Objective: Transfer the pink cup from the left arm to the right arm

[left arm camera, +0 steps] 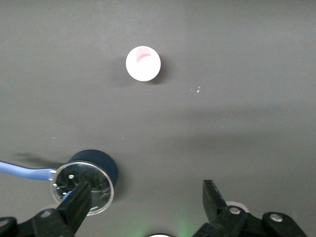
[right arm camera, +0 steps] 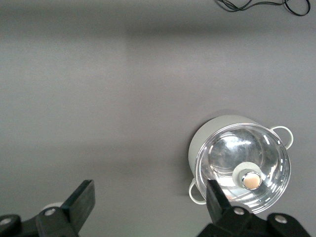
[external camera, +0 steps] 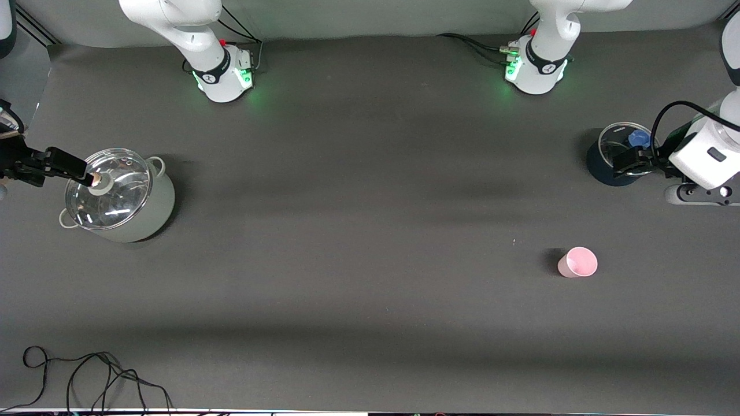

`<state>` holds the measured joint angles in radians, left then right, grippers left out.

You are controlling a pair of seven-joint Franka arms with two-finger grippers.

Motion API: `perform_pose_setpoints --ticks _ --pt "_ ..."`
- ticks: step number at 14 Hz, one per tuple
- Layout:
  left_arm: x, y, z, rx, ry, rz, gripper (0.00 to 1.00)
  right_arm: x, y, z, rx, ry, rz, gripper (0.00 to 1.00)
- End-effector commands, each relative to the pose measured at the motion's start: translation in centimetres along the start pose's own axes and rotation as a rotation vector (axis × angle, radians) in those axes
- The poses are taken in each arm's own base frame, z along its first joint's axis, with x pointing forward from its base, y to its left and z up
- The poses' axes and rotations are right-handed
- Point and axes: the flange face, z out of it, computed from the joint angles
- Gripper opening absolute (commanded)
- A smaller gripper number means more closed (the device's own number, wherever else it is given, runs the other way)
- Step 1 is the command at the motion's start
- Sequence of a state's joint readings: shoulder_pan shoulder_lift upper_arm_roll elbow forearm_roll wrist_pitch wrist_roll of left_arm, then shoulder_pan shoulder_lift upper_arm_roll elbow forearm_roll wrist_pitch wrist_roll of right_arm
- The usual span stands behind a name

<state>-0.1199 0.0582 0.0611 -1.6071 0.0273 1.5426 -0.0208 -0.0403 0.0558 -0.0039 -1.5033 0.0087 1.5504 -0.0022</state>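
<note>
The pink cup (external camera: 577,262) (left arm camera: 143,63) stands upright on the bench (external camera: 358,242), mouth up, toward the left arm's end and nearer the front camera than the dark pot (external camera: 607,162). The left gripper (external camera: 627,163) (left arm camera: 143,200), jaws spread and empty, hangs over that pot, partly hiding its lid. The right gripper (external camera: 75,169) (right arm camera: 148,200), also open, hangs over the white pot (external camera: 133,202), its arm cut off at the frame's edge.

A dark grey desk (external camera: 370,190) carried a pink cup (external camera: 577,262) standing upright toward the left arm's end. A dark blue pot (external camera: 601,167) with a glass lid sat farther from the front camera than the cup. A pale lidded pot (external camera: 124,193) stood at the right arm's end, and black cables (external camera: 92,375) lay along the desk's near edge.
</note>
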Motion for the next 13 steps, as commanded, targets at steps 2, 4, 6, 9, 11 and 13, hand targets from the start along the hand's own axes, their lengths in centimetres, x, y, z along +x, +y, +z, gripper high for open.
perform_pose_setpoints --ticks 2,4,6,9,11,13 --pt "-1.3 0.5 -0.6 0.031 0.006 0.021 1.00 0.2 -0.4 0.0 0.052 -0.011 0.021 1.00" --pt "-1.0 0.8 -0.3 0.021 0.000 0.021 1.00 0.2 -0.2 0.0 0.054 -0.013 0.024 1.00" --pt "-0.9 0.8 -0.2 0.018 -0.002 0.023 1.00 0.1 -0.4 0.3 0.054 -0.027 0.021 1.00" --pt "-0.6 0.8 -0.6 0.018 0.007 0.021 1.00 0.0 -0.3 0.3 0.054 -0.031 0.019 1.00" --pt "0.1 0.4 -0.7 0.018 0.013 0.027 1.00 0.0 -0.3 0.4 0.054 -0.034 0.019 1.00" --pt "1.1 0.0 -1.4 0.022 0.045 0.147 1.00 0.0 -0.4 0.5 0.053 -0.034 0.016 1.00"
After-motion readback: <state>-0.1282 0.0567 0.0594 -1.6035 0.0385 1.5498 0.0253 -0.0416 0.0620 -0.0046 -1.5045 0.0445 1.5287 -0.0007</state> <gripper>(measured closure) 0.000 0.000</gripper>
